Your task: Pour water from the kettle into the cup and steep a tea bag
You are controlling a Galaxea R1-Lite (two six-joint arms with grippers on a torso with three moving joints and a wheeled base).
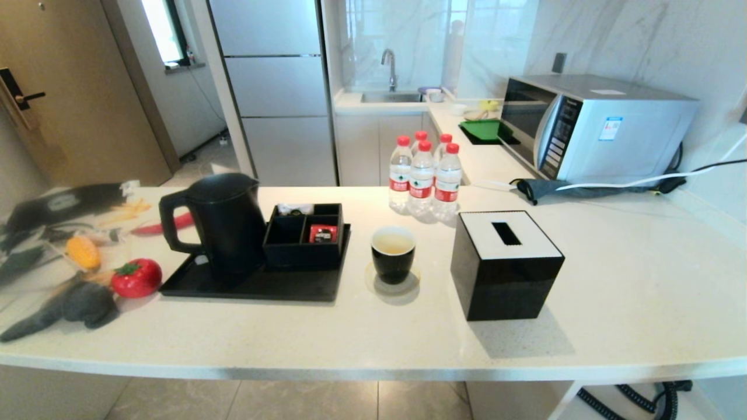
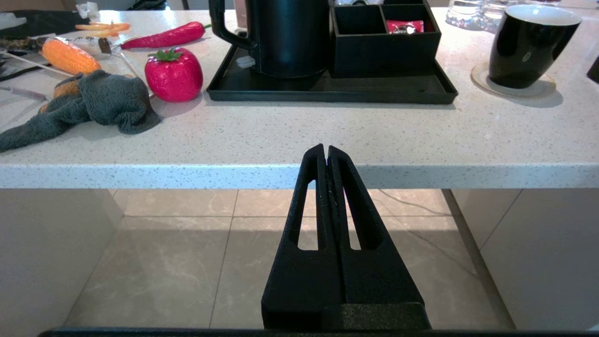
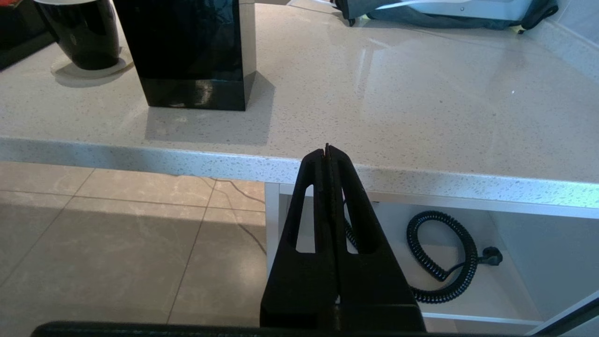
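Observation:
The matte black kettle (image 1: 219, 221) stands upright on a black tray (image 1: 257, 284), handle to the left. To its right, the glossy black cup (image 1: 393, 254) sits on a round coaster and holds faintly yellowish water (image 1: 393, 243). No tea bag shows in any view. The left gripper (image 2: 326, 150) is shut and empty, held off the counter's front edge, well short of the kettle (image 2: 288, 37) and the cup (image 2: 529, 44). Likewise shut and empty, the right gripper (image 3: 327, 150) hangs before the counter edge, right of the cup (image 3: 84, 35). Neither gripper appears in the head view.
A black compartment box (image 1: 304, 233) with a small red packet (image 1: 323, 234) shares the tray. A black tissue box (image 1: 505, 263) stands right of the cup, several red-capped bottles (image 1: 422, 178) behind. Toy tomato (image 1: 136, 277), corn, grey cloth (image 1: 81, 306) lie left; microwave (image 1: 589, 125) back right.

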